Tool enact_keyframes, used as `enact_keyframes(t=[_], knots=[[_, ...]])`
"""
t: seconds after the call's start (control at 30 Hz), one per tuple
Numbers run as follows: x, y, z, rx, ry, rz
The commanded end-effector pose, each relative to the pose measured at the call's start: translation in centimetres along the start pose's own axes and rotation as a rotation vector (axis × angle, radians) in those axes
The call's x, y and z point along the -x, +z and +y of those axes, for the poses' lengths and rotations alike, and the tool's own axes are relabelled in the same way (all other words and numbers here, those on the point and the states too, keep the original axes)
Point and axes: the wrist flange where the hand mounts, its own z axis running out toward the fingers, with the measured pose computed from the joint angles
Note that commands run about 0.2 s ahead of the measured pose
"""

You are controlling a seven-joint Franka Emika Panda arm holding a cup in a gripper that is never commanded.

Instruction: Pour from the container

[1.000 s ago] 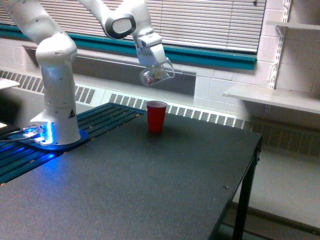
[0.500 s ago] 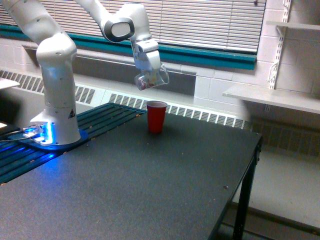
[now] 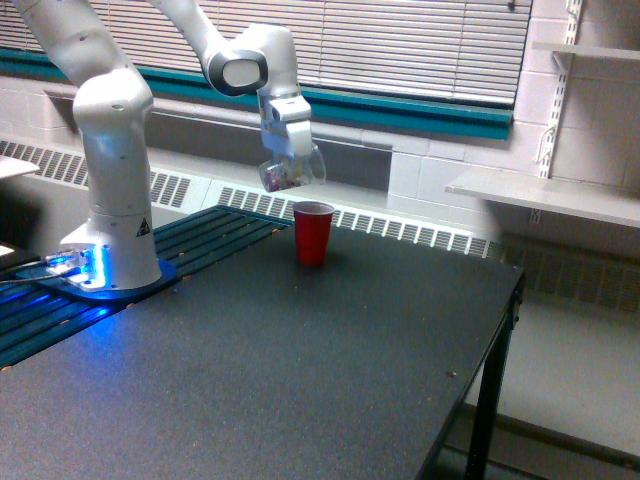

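1. Fingers of the gripper are clamped on the container, one on each side of it, with the white hand above.
2. Held this way, the container hangs in the air, above and a little toward the exterior view's left of the red cup, clear of it and not touching it.
3. Its wall is clear and see-through, so the dark panel under the window shows through it; the outline is faint, and the glass is about the red cup's size.
4. Small brownish-pink bits show inside, gathered low toward the exterior view's left side of the container.
5. It looks tilted rather than upright, though the picture is too soft to tell which way the mouth faces.
6. The red cup stands upright on the dark table, mouth open to the top, near the table's far edge and in front of the long white vent grille.
7. The arm's white base column stands at the exterior view's left on a plate lit blue, well apart from the red cup.
8. Closed blinds with a teal sill run behind the arm, and a white shelf juts from the block wall at the exterior view's right.
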Motion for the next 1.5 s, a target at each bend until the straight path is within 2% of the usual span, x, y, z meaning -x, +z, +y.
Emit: enact_keyframes(t=[0.03, 0.33, 0.7, 1.07, 1.33, 1.5], knots=[[0.6, 1.9, 1.5, 0.046, -0.001, -0.038], [-0.7, 1.7, 1.8, 0.079, -0.02, -0.045], [-1.2, 1.4, 0.7, 0.124, -0.103, -0.091], [-1.2, 1.7, 1.5, 0.155, -0.099, -0.11], [-1.9, 1.0, 1.9, 0.172, -0.104, -0.107], [-2.0, 0.8, 1.5, 0.184, -0.13, -0.121]])
